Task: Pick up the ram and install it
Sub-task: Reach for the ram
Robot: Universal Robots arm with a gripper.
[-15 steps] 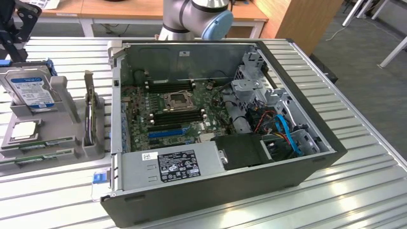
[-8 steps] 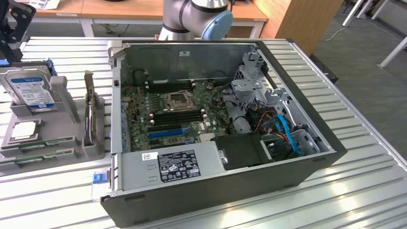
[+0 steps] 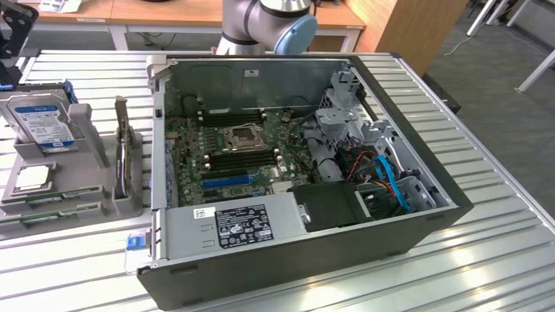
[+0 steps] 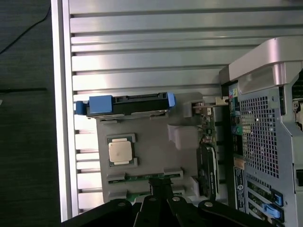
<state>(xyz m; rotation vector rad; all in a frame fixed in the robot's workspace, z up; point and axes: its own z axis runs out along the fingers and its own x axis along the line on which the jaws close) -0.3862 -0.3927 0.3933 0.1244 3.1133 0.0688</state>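
The gripper [image 4: 161, 185] hangs over the gray holder [image 4: 151, 142] with its fingers pressed together and nothing between them. Their tips sit above the ram [image 4: 137, 178], a green stick lying in its groove next to a second one (the pair is just beside the square processor chip [image 4: 119, 151]). The step in hand looks like the approach for the pick, with nothing lifted yet. In my judgement the pick calls for the fingers to spread first, then line up across the stick's thin edge. The wrist view gives that line-up of tips and stick. The exterior view gives the wider layout. The holder stands on the table [image 3: 485, 273] at the exterior view's left, with the ram [image 3: 65, 194] toward its front. Just beside it is the open computer case [image 3: 347, 260], with black slots [image 3: 243, 159] on the board inside.
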